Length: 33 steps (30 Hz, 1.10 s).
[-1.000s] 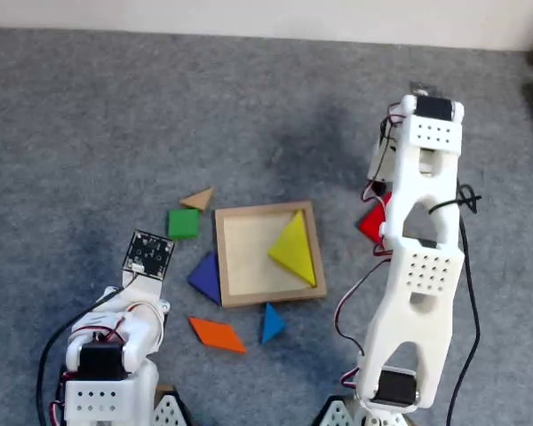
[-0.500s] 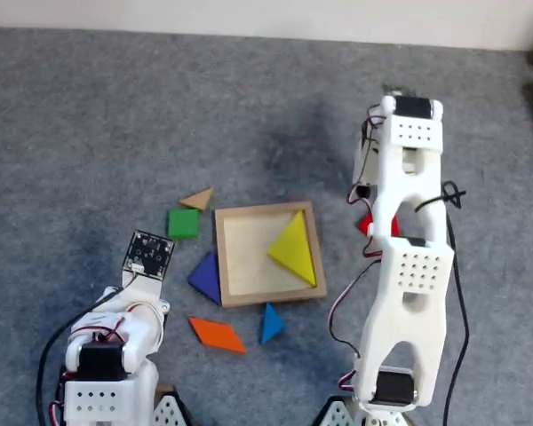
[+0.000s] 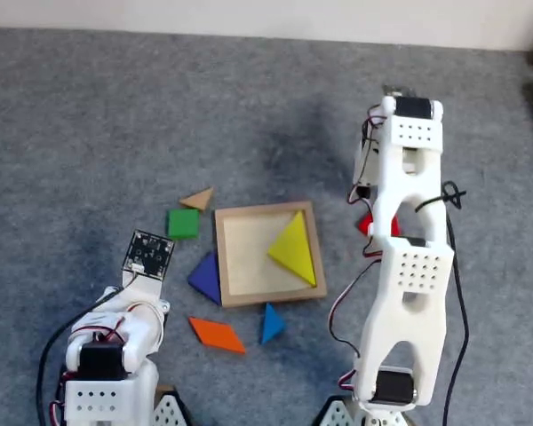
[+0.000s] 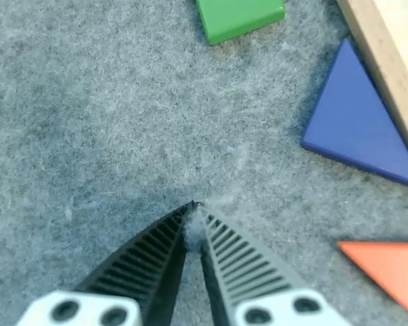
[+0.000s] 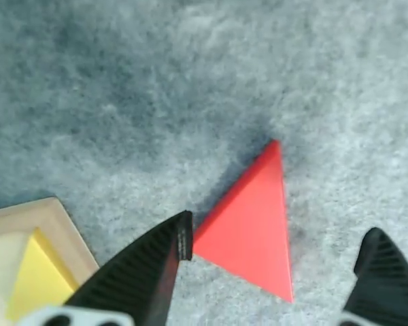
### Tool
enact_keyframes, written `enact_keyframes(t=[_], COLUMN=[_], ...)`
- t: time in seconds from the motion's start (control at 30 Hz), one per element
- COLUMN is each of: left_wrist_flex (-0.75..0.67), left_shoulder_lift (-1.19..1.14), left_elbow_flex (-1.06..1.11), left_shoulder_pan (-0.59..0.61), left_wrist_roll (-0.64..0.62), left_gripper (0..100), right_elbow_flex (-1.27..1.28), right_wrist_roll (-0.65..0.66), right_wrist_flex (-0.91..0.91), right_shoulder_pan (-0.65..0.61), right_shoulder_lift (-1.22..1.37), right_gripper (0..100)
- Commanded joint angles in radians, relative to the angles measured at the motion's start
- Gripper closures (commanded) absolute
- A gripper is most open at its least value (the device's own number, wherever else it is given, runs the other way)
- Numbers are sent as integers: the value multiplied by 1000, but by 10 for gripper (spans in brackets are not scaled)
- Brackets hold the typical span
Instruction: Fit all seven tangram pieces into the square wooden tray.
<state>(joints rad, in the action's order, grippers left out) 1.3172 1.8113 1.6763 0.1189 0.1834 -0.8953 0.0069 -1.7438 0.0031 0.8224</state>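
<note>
The square wooden tray [image 3: 220, 257] lies flat and holds only a yellow triangle [image 3: 295, 248], set against its right side. A green square [image 3: 183, 223] and a tan triangle [image 3: 198, 198] sit near its upper left corner. A dark blue triangle [image 3: 206, 276] seems to touch the left rim. An orange parallelogram [image 3: 217, 333] and a small blue triangle [image 3: 271, 322] lie just below. A red triangle [image 5: 251, 221] lies apart on the right.

The high camera looks steeply down from well above the tabletop [image 3: 115, 115], with the tray [image 3: 220, 257] near mid-frame. The left wrist camera sits close over the surface, looking down past the left tool [image 4: 194, 207] beside the tray. The right wrist camera, equally close, looks down past the right tool [image 5: 279, 238] off the tray's corner. All three views share the tray's rim.
</note>
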Motion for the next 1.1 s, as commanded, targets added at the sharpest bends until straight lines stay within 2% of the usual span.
enact_keyframes(t=[0.0,0.23,0.47,0.57,1.07], left_wrist_flex=[3,3,3,3,3], left_shoulder_lift=[12,12,12,12,12], left_elbow_flex=[19,19,19,19,19], left_shoulder_pan=[13,13,13,13,13], left_wrist_roll=[-11,-11,-11,-11,-11], left_gripper=[995,995,995,995,995], right_elbow_flex=[12,254,779,928,734], right_wrist_roll=[9,9,15,15,15], right_wrist_flex=[-12,82,406,478,486], right_shoulder_pan=[-10,-15,-16,-16,-39], right_shoulder_lift=[-148,-305,-610,-634,-337], right_gripper=[632,632,632,632,632])
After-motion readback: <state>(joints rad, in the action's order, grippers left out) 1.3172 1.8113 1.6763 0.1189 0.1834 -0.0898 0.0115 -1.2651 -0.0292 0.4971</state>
